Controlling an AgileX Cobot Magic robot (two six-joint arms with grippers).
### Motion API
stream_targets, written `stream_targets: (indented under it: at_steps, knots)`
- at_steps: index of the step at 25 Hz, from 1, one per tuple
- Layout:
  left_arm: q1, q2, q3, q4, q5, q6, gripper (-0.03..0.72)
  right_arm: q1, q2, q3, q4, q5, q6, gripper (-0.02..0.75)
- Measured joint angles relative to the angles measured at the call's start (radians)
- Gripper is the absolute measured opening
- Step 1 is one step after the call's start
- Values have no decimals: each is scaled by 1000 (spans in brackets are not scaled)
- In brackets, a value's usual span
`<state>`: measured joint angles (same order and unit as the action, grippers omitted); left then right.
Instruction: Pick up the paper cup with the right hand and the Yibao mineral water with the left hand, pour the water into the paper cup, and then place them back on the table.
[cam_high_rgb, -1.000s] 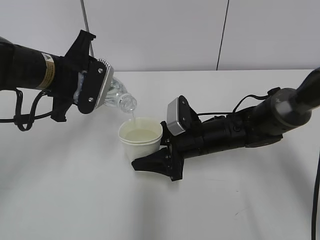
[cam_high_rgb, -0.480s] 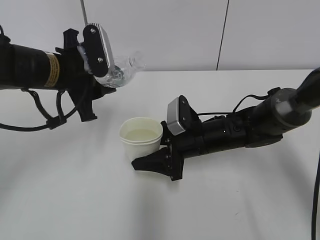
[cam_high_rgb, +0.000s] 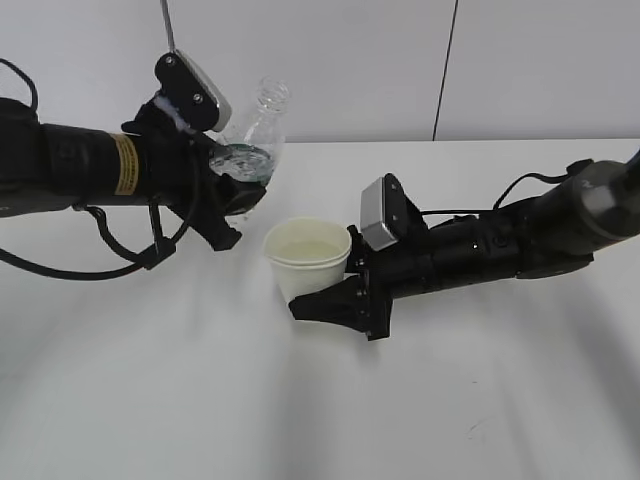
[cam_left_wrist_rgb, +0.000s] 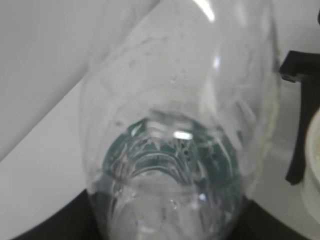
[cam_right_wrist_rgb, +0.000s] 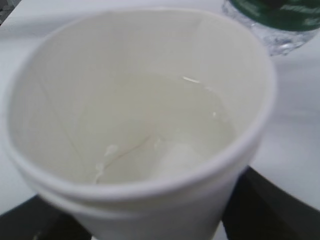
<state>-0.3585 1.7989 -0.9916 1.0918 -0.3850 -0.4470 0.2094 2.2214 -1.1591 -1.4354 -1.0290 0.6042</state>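
- The left hand (cam_high_rgb: 215, 185) grips the Yibao mineral water (cam_high_rgb: 252, 140) around its lower body, jaws closed on the ribbed plastic — the bottle stands close to upright, its open neck pointing up and leaning slightly toward the cup.
- In the left wrist view the Yibao bottle fills the frame just ahead of the gripper; a little liquid and many droplets cling inside, and the green label band shows through the clear wall.
- The right hand (cam_high_rgb: 335, 295) holds the paper cup (cam_high_rgb: 308, 258) between its 2 fingers, jaws set wide around the cup's lower wall, the cup upright directly ahead of the gripper.
- The right wrist view shows the water (cam_right_wrist_rgb: 165, 135) pooled in the bottom part of the cup, its surface well below the rolled rim.
- The bottle's base sits up and to the side of the cup, apart from it; the 2 do not touch.
- Whether the cup's base rests on the table (cam_high_rgb: 300, 400) or hangs just above it cannot be told from these views.
- Judged stage: the pour looks done, with both items left to set down.
- Risk 1: the thin cup may buckle or slop if the right fingers squeeze or tilt on the way down.
- Risk 2: the uncapped, nearly empty bottle is light — it could tip over if released while leaning or nudged by an opening finger.
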Motion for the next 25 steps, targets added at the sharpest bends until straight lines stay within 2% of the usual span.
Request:
stream_targets:
  at_steps: [4,11,17,21,25]
  knots:
    - [33,0,63,-50,-93,0,333,-35,-11,0,-19,0,6,521]
    - [155,0,207,-147,-375,9,333,-84,-11,0,16,0,8,521]
    - [164,47,262,-150,-495,42,333,-103,-11,0,105,30,11,521]
    - [164,135,269,-150,-653,47,333,-115,-11,0,123,73,9,521]
    - [164,193,269,-136,-708,67,333,-136,-11,0,135,100,4,521]
